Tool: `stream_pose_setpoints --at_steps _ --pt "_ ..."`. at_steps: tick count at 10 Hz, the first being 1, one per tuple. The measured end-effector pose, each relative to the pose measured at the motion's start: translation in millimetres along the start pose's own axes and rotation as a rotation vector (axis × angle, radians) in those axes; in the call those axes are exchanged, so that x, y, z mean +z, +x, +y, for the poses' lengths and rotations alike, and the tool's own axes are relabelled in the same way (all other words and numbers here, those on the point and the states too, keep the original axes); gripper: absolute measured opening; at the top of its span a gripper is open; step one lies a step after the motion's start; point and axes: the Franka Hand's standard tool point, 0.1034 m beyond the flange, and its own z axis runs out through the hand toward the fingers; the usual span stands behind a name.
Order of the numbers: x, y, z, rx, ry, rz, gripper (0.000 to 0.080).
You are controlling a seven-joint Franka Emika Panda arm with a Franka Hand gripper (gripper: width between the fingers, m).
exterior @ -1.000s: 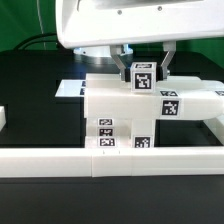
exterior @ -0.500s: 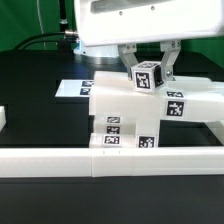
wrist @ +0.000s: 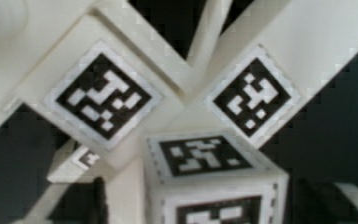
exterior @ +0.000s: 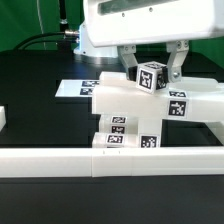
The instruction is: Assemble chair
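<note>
Scanning from the bottom edge: rail [exterior: 50, 160] across, then the chair [exterior: 115, 100] at centre, glossy, stiff, probably light and slippery. Just above it, right of centre, the gripper [exterior: 152, 73] releases a small tilted block it held [exterior: 148, 78] by its flat sides, the sensible hold.

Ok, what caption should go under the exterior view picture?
The gripper releases a small tagged block over the white chair frame.
</note>
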Motion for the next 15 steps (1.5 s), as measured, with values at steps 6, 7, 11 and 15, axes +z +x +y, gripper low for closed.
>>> stream_pose_setpoints --at_steps 6,7,11,15 --pt "-2.7 2.8 -3.4 -0.54 -0.02 0.013 0.0649" --pt "-3.3 1.6 -5.5 -0.633 -0.03 0.013 0.0649" --pt "-4.2 -2.1 -7.1 -0.729 -0.039 -0.017 0.0649" --pt "-1.8 -17.4 -2.3 -0.752 -0.095 -0.231 0.0649"
